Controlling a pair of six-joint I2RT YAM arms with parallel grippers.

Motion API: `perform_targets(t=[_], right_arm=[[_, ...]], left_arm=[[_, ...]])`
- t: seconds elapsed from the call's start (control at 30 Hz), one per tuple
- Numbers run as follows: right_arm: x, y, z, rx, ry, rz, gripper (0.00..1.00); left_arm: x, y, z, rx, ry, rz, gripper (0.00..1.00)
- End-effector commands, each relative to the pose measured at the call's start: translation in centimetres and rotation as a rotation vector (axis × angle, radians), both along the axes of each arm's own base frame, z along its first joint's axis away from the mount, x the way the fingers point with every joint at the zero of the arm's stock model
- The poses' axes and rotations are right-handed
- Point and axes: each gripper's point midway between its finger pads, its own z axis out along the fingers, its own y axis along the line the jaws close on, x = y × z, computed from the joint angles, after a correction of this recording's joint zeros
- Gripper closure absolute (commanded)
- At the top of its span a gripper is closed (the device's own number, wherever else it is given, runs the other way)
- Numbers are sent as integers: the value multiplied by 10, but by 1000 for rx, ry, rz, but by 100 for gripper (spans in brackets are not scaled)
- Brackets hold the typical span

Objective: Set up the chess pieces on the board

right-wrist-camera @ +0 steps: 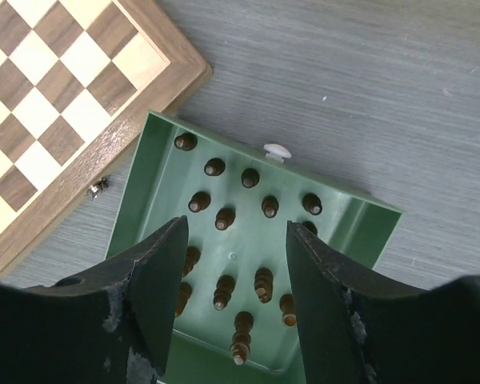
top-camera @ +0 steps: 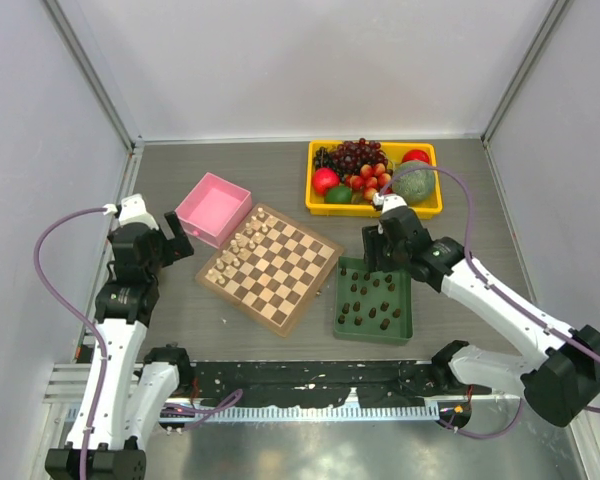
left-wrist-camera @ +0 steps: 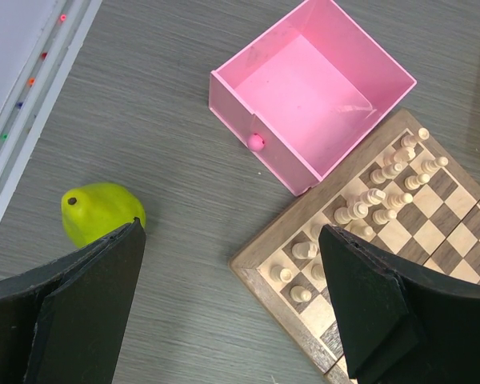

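1. Right tool: jaws apart, clamped on nothing, over the tray.
2. Dark pieces: upright in the tray, directly beneath that tool. I judge the right arm nearer.
3. Board: frame centre, just left of the tray.
4. Left tool: apart, holding nothing.

Grey wood-grain table, pale walls

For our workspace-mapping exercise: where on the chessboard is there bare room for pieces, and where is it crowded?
Bare: the part of the board toward the green tray. Crowded: the edge by the pink box, holding cream pieces.
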Motion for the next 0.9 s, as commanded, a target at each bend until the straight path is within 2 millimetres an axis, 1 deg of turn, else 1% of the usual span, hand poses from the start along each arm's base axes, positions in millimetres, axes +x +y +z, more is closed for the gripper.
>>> perform_targets(t=[0.0,0.07,0.17,0.23,0.3,0.37,0.4,0.57,0.6,0.87], right_arm=[[6,5,-13,2,15,-70,43],[7,10,-20,7,30,-73,45],[8,24,-29,25,48,-45,46],[9,34,-31,30,45,-24,47],[10,45,-34,25,43,2,51],[12,51,-39,15,48,7,52],[13,54,-39,15,44,13,52],[21,60,-52,-9,54,8,57],[21,62,-54,-12,54,14,61],[28,75,-64,-8,47,63,62]], left_arm=[[2,-1,20,-8,-56,-8,1],[2,-2,21,-11,-60,-8,1],[2,-2,21,-14,-60,-8,1],[2,-3,21,-17,-62,-9,1],[2,-3,20,-17,-62,-9,1],[2,-3,20,-16,-60,-9,1],[2,-3,20,-17,-62,-9,1],[2,-3,19,-16,-60,-9,1],[2,-2,18,-16,-57,-7,1],[3,-3,18,-18,-58,-8,1]])
